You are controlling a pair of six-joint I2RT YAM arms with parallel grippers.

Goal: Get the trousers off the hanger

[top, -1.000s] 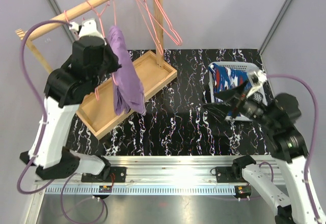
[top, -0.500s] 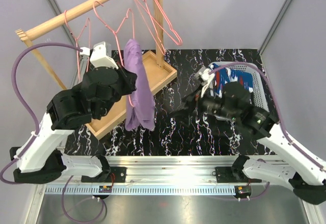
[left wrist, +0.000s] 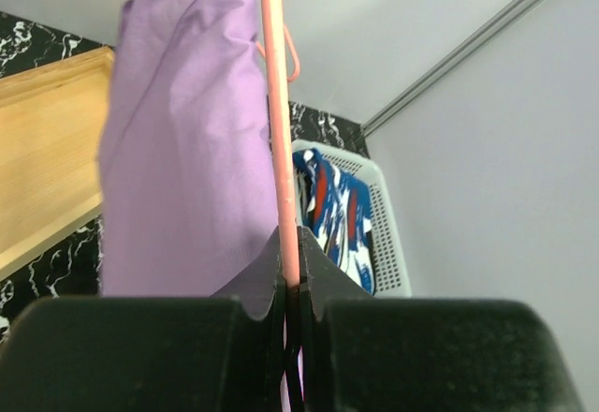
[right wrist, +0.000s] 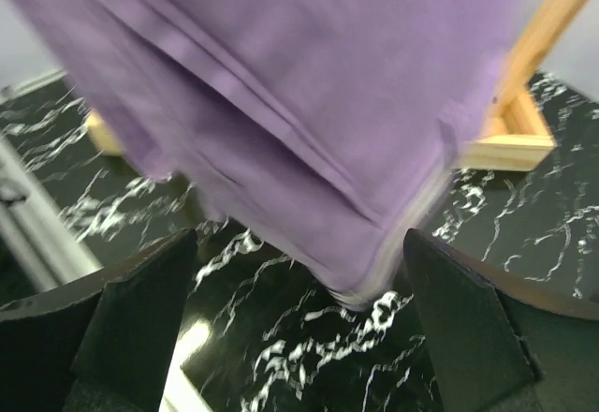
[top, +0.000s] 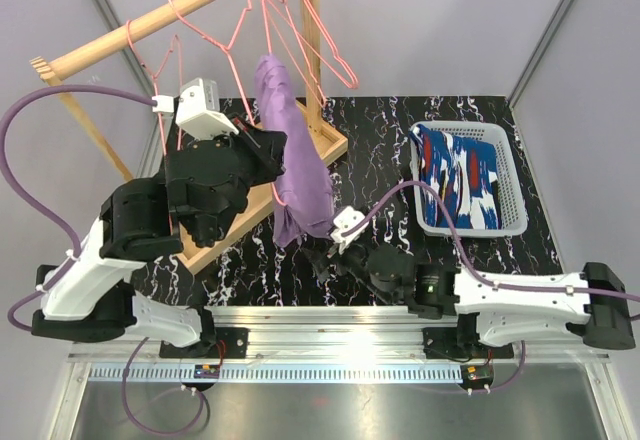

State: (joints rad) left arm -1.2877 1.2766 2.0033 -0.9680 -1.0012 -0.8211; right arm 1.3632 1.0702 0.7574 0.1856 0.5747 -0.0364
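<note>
**Views compared.** In the left wrist view, the left gripper [left wrist: 291, 276] is seen clamped shut on the thin wire of the pink hanger [left wrist: 273, 103]. The lilac shorts [left wrist: 182, 140] are draped just beside that wire. This grip is masked by the arm's own body in the overhead view. There the lilac shorts [top: 298, 165] are seen hanging over the black marbled table [top: 400, 130], beside the wooden tray [top: 330, 145]. In the right wrist view, the right gripper [right wrist: 299, 276] is shown with its fingers spread wide and nothing held. The hem of the lilac shorts hangs just above and between them. The blue patterned shorts [top: 462, 175] are recorded lying in the white basket [top: 520, 222], well apart from both grippers.

**Limits.** The right wrist view is blurred, so contact between cloth and fingers cannot be determined. Several pink wires cross at the wooden rail [top: 150, 22], so it cannot be established whether the held hanger's hook is still on it.

**Changes.** A second earlier, the right gripper was at the basket. It has since been brought low across the table to a position under the lilac shorts. The hanger and shorts have been carried rightward by the left arm.
</note>
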